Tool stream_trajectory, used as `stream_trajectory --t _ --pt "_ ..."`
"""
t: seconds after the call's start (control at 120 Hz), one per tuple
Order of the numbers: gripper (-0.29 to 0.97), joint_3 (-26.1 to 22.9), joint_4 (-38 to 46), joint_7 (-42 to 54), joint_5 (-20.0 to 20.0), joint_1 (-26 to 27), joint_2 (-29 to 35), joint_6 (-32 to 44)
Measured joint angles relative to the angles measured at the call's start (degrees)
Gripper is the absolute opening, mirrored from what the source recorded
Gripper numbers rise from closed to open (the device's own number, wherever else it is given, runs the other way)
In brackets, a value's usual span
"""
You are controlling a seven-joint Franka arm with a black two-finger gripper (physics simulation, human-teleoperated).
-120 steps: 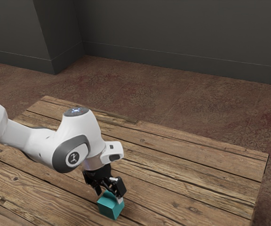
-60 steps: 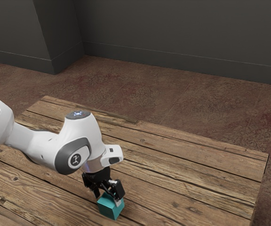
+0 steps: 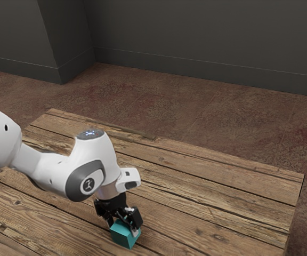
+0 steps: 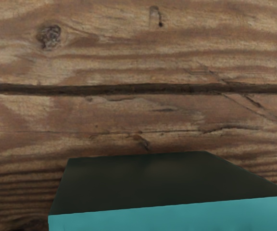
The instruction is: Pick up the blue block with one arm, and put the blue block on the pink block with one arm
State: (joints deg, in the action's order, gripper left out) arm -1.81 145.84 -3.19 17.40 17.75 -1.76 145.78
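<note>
The blue block (image 3: pixel 124 235), a teal-blue cube, rests on the wooden table (image 3: pixel 212 181) near the exterior view's lower edge. My gripper (image 3: pixel 122 222) points straight down right over it. It is open, with its black fingers (image 3: pixel 135 219) low around the block's top. In the wrist view the block (image 4: pixel 167 192) lies just under my hand, its teal top face lit and one side dark in shadow, with bare planks beyond it.
The plank table ends at an edge (image 3: pixel 297 197) toward the exterior view's right and another along the back (image 3: pixel 143 134). Past them lie a reddish-brown floor (image 3: pixel 196 101) and dark walls. My white arm (image 3: pixel 52 168) spans the table's left part.
My hand has sunk lower onto the blue block, and the arm's elbow has dropped with it. The block has stayed where it was.
</note>
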Motion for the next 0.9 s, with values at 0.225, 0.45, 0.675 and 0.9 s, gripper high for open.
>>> stream_trajectory --t 0.225,0.45,0.675,0.9 --pt "0.67 -0.1 0.0 -0.1 0.1 2.7 -0.3 0.6" --pt "0.32 0.0 0.0 -2.6 -3.9 2.3 0.1 0.8" --pt "0.29 -0.5 0.1 -5.9 -6.5 1.2 3.9 0.8" --pt "0.25 0.5 -4.4 -8.6 -13.4 -4.1 7.2 -2.9"
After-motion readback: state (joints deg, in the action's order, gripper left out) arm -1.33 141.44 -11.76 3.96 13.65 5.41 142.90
